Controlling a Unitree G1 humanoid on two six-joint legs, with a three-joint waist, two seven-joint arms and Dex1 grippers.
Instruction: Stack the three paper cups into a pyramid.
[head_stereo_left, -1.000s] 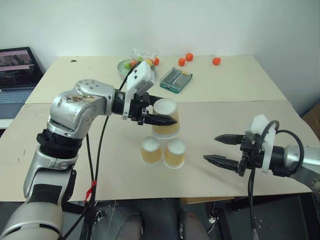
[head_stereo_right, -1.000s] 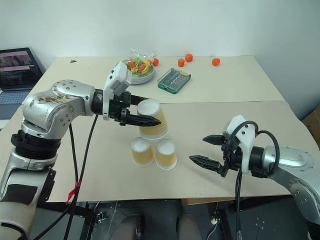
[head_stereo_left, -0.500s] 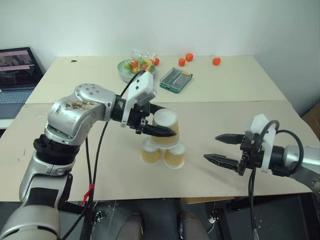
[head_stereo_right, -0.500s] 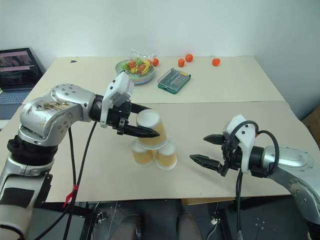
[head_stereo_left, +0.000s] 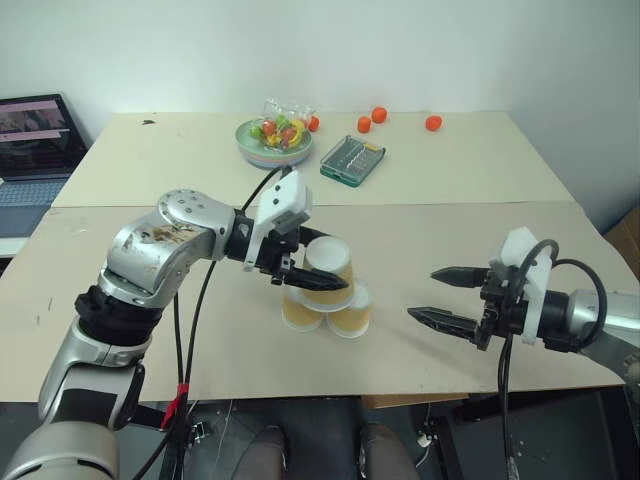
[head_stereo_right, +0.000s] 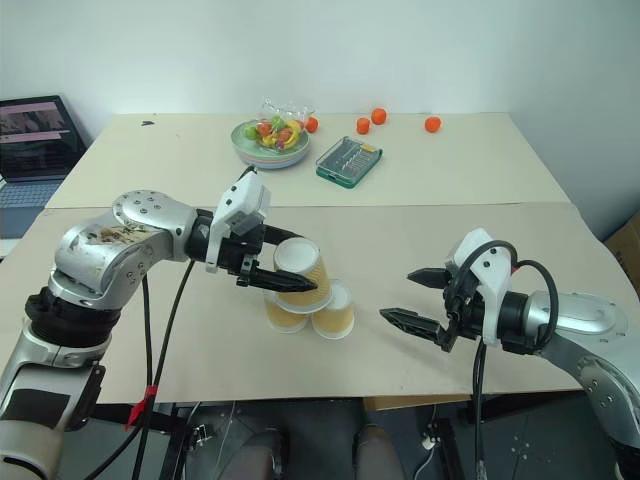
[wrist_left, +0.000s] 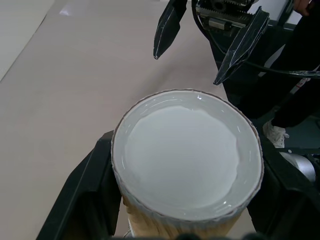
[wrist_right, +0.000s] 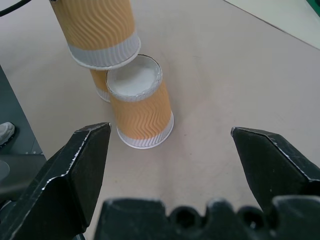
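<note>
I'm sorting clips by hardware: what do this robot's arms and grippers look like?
Both arms are silver-grey metal with black joint bands and loose black cables. The left arm has scuffed brown marks and red tape on its cable. Each gripper, left and right, has two pointed black fingers and a white block at the wrist.

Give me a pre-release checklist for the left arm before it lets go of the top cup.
1. Left gripper jaws shut on the top cup: ok.
2. Two base cups, left base cup and right base cup, upside down and side by side on the table: ok.
3. Top cup centred over both bases: ok, it sits about midway between them.
4. Top cup upright: not ok, it is tilted.
5. Top cup's rim resting on both bases: cannot tell.
6. Right gripper jaws open, clear of the stack: ok.
</note>
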